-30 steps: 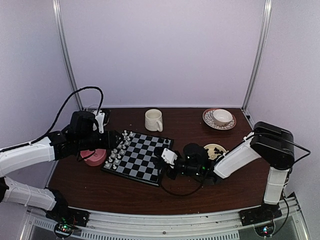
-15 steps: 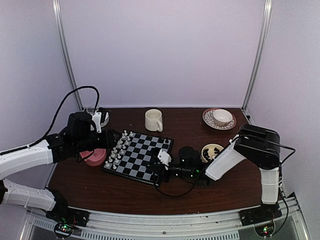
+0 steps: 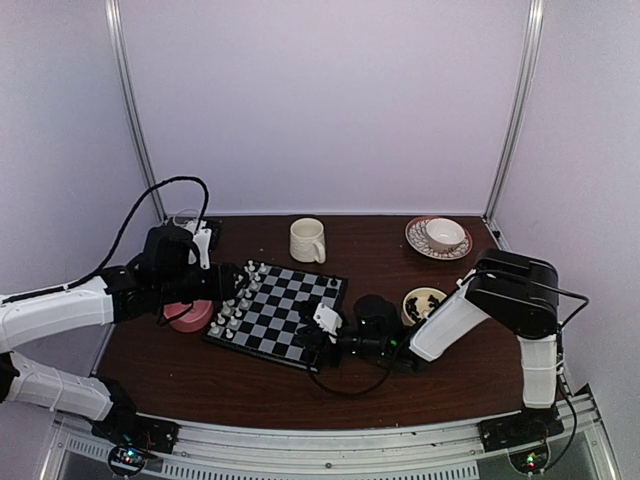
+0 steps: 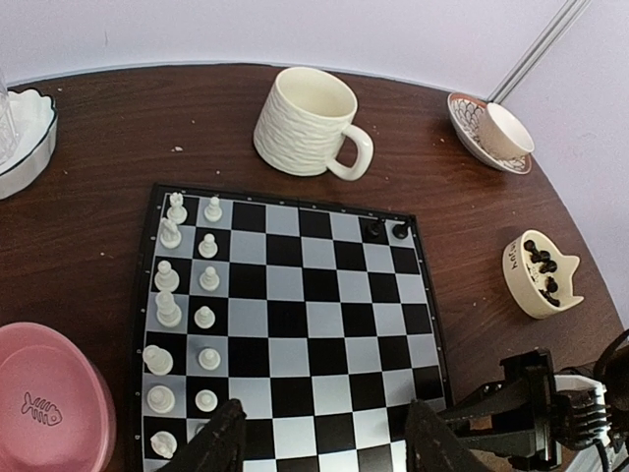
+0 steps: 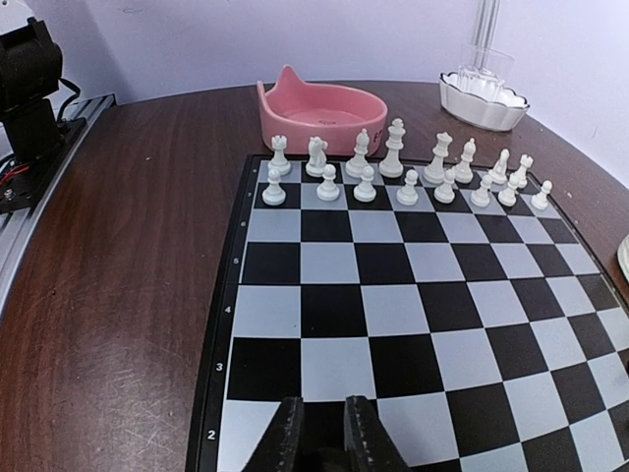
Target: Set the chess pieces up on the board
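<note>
The board [image 3: 283, 318] lies left of centre on the table. White chess pieces [image 5: 393, 167] fill two rows on its left side [image 4: 182, 295]. Two black pieces [image 4: 387, 229] stand at the far right corner. More black pieces lie in a cream cat-shaped bowl [image 4: 539, 270]. My left gripper [image 4: 329, 438] hovers open over the board's left edge, with nothing between its fingers. My right gripper [image 5: 322, 405] is low over a black square at the board's near right corner [image 3: 312, 335]. Its jaws stand a narrow gap apart. The gap is dark, and I cannot make out whether a piece sits in it.
A pink bowl [image 3: 190, 315] sits just left of the board. A cream mug [image 3: 307, 240] stands behind it. A cup on a patterned saucer [image 3: 440, 237] is at the back right. A white-rimmed dish with glass [image 5: 484, 93] stands at the back left.
My right arm has moved a little towards the board's near right corner and lowered there. The left arm has shifted only slightly.
</note>
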